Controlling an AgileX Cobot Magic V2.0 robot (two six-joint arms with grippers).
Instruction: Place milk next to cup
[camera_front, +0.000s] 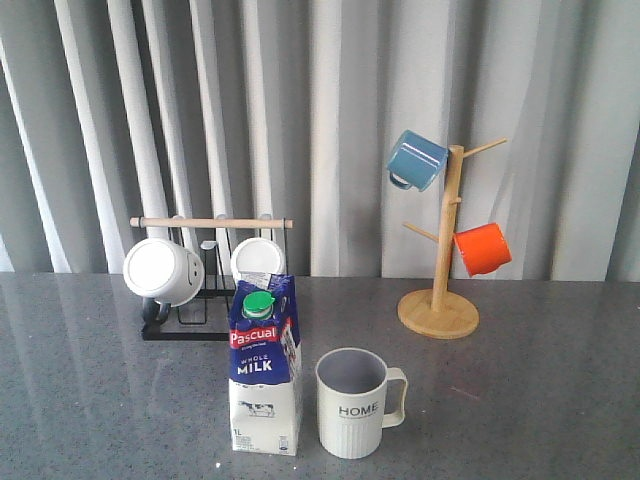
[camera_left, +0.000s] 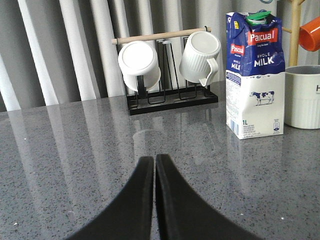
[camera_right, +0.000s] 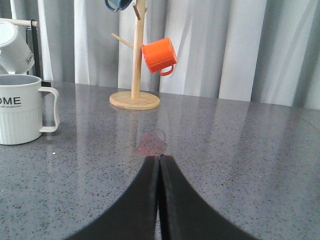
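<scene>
The blue-and-white milk carton (camera_front: 265, 370) with a green cap stands upright near the table's front edge, just left of the white ribbed "HOME" cup (camera_front: 352, 402), with a small gap between them. The milk (camera_left: 255, 75) and the cup's edge (camera_left: 303, 96) also show in the left wrist view; the cup (camera_right: 21, 108) shows in the right wrist view. My left gripper (camera_left: 154, 159) is shut and empty, low over the table, well short of the milk. My right gripper (camera_right: 159, 159) is shut and empty, off to the cup's handle side. Neither arm shows in the front view.
A black rack with a wooden bar (camera_front: 212, 224) holds two plain white mugs (camera_front: 163, 271) behind the milk. A wooden mug tree (camera_front: 440, 300) at the back right carries a blue mug (camera_front: 416, 160) and an orange mug (camera_front: 482, 249). Curtains hang behind the grey table (camera_front: 540, 400).
</scene>
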